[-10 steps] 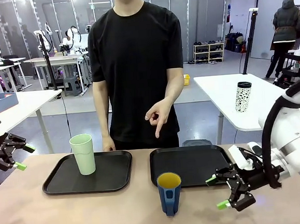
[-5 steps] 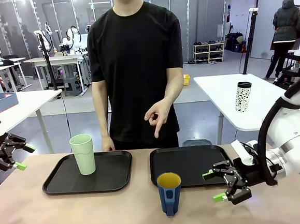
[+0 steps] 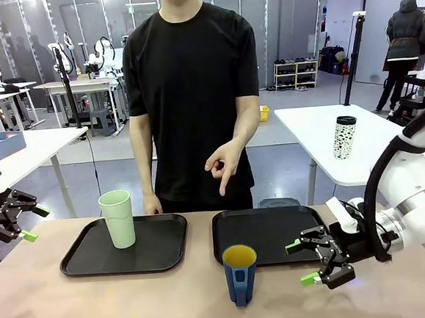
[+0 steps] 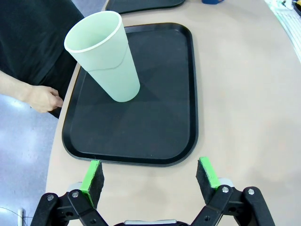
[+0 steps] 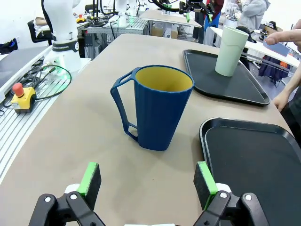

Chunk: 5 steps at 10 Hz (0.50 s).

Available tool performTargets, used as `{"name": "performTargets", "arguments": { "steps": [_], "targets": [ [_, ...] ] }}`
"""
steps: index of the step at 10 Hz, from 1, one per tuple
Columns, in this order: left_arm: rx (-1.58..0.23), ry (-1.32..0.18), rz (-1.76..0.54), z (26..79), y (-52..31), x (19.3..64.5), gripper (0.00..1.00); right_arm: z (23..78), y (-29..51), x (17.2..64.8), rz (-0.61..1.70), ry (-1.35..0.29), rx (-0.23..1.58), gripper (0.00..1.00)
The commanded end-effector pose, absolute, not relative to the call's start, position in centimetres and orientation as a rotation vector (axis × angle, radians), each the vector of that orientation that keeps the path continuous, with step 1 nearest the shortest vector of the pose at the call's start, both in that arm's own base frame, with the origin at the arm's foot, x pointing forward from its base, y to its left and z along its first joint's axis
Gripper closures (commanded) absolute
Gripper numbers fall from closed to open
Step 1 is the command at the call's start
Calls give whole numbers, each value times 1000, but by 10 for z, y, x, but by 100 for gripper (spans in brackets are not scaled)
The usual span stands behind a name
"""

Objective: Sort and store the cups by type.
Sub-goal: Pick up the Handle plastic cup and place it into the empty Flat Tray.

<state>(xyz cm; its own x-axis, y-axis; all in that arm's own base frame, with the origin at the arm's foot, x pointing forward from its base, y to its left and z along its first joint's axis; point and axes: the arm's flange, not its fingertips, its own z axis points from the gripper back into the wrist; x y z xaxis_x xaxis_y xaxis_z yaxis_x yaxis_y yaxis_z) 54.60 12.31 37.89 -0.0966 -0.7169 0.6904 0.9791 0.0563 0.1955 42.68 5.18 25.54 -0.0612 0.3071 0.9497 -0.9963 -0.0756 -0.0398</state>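
Observation:
A tall pale green tumbler (image 3: pixel 118 219) (image 4: pixel 105 55) (image 5: pixel 231 44) stands upright on the left black tray (image 3: pixel 161 250) (image 4: pixel 160 117). The dark blue cup with a yellow inside (image 3: pixel 241 274) (image 5: pixel 158 107) stands on the bare table in front of the right black tray (image 3: pixel 277 227) (image 5: pixel 254 155), its handle to the left in the right wrist view. My right gripper (image 3: pixel 302 262) (image 5: pixel 148 181) is open, level with the blue cup and a short way to its right. My left gripper (image 3: pixel 33 222) (image 4: pixel 150 176) is open at the table's left edge, apart from the left tray.
A person in a black shirt stands at the far side, one hand (image 3: pixel 224 162) pointing down above the right tray, the other hand (image 4: pixel 44 99) at the table edge by the left tray. A white speckled cylinder with a black lid (image 3: pixel 345 137) stands on another table behind.
My right gripper has moved left and slightly up toward the blue cup. The left gripper, the cups and the person's hand have stayed put.

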Motion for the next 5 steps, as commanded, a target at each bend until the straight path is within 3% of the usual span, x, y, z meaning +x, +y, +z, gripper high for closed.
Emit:
{"name": "performTargets", "arguments": {
  "steps": [1,5],
  "targets": [
    [-457,-799,-1503,381,123,547,0,252,64,430,1421,-1002,1048,0],
    [-457,-799,-1503,381,123,547,0,241,94,438,1390,-1001,1062,0]
  ]
}}
